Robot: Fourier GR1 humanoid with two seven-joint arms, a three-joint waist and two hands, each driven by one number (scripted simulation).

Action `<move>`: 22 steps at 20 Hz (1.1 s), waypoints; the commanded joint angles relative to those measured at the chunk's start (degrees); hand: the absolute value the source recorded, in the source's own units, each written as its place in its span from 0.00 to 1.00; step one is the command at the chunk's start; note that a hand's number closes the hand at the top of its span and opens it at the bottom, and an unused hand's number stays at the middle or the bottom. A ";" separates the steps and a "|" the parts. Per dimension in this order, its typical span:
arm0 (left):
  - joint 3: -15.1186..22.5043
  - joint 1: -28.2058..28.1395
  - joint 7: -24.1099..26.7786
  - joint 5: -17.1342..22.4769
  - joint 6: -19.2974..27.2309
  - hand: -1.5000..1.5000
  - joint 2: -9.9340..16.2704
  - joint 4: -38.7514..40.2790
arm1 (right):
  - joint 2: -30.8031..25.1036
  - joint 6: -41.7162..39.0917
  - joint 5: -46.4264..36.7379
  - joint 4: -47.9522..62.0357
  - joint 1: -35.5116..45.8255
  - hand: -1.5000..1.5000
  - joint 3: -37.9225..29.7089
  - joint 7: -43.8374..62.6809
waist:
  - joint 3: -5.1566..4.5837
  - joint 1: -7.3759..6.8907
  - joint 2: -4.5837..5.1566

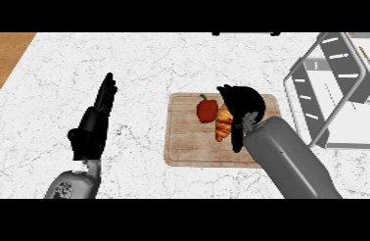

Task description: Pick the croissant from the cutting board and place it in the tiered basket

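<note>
A golden croissant [223, 122] lies on the wooden cutting board [188, 147], just right of a red bell pepper [207, 110]. My right hand [244, 104] is over the board's right half, fingers curled down along the croissant's right side and thumb reaching past its near end; the hand hides part of the pastry. The croissant still rests on the board. The tiered basket [329, 88], a grey wire frame with white shelves, stands at the counter's right edge. My left hand [98, 115] rests open on the left, fingers straight and pointing away.
The white marble counter [145, 59] spreads around the board. A strip of wooden floor [13, 51] shows at the far left. A dark object [245, 34] sits at the counter's far edge.
</note>
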State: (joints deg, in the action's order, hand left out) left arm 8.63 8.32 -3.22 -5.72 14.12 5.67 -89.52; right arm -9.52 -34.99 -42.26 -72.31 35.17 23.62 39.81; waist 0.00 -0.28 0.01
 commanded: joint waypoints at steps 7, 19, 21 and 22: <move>-2.66 -0.82 0.08 -0.30 -2.95 0.50 0.44 -1.36 | 3.92 3.48 -7.18 6.97 -1.34 0.00 -2.31 -5.61 | 0.00 -0.07 0.04; -5.24 1.70 1.72 -0.09 -4.55 0.50 -1.14 3.59 | 8.00 10.28 -11.85 7.78 -3.17 1.00 -6.35 -7.71 | 0.00 0.11 0.05; -4.22 2.16 4.79 -0.84 -4.01 0.50 -2.23 5.20 | 6.85 16.58 -15.47 13.97 -1.41 1.00 -4.49 -12.76 | 0.00 -0.18 0.18; -0.73 -1.55 0.22 -3.69 -1.46 0.50 -4.01 -1.52 | 6.53 15.21 -15.49 9.92 -2.99 1.00 -4.39 -12.04 | 0.02 -0.12 -0.01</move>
State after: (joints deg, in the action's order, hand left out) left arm 5.75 8.84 -1.36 -7.68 11.41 3.20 -87.57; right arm -3.26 -24.16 -54.88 -64.28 32.25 18.51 30.51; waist -0.06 -0.24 -0.03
